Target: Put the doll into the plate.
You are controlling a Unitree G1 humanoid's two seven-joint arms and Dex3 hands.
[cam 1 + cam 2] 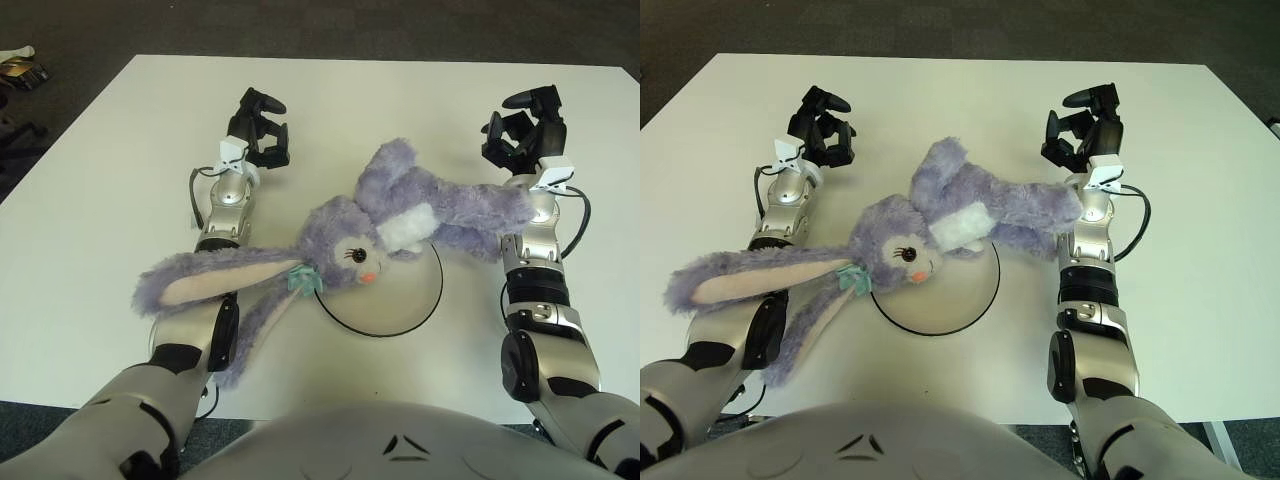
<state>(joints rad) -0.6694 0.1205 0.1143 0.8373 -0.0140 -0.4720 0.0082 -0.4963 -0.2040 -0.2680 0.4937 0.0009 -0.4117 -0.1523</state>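
**Purple rabbit doll sprawled across the plate, both hands apart from it**

Nearest the robot's body, the doll's (350, 240) two long ears trail off the plate (400, 310) toward the robot's left; they are shaggy lavender outside with a pale pink lining, and drape over the left forearm. A small teal bow sits at the base of the ears. The round head lies on the plate's left rim, face up, showing a dark lashed eye and a small orange-pink nose. The plate is white with a thin dark edge; much of its near half is bare.

Beyond the head, the fluffy purple body with a white belly patch stretches away from the plate toward the robot's right, its limbs splayed, one leg reaching the right wrist.

On the white surface (90, 200), farther than the plate and to its left, the left hand (260, 130) shows with black fingers curled in, holding nothing. Farther than the plate and to its right, the right hand (525, 135) is raised past the doll's leg, fingers loosely curled in and holding nothing.
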